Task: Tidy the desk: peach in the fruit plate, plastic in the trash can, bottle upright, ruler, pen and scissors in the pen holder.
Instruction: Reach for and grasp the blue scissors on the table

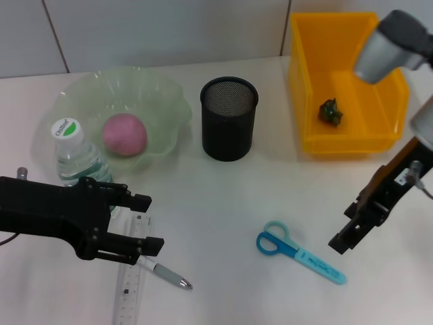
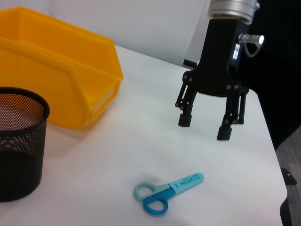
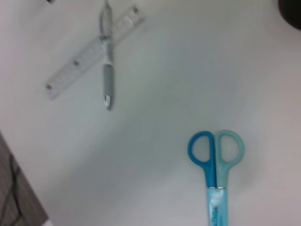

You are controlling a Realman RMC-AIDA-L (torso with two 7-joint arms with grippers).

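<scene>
The pink peach (image 1: 124, 134) lies in the pale green fruit plate (image 1: 166, 101). In front of the plate the bottle (image 1: 71, 152) stands upright. A crumpled green plastic (image 1: 331, 112) sits inside the yellow trash can (image 1: 308, 81). The black mesh pen holder (image 1: 229, 117) stands mid-table. Blue scissors (image 1: 298, 252) (image 2: 164, 190) (image 3: 216, 155) lie flat near the front. A grey pen (image 1: 166, 273) (image 3: 107, 70) crosses the clear ruler (image 1: 133, 277) (image 3: 89, 52). My left gripper (image 1: 145, 222) is open well above the ruler and pen. My right gripper (image 1: 345, 230) (image 2: 204, 127) hangs open to the right of the scissors.
The trash can (image 2: 70, 80) and the pen holder (image 2: 19, 141) stand at the back of the white table. The table's right edge (image 2: 275, 155) runs close behind my right gripper.
</scene>
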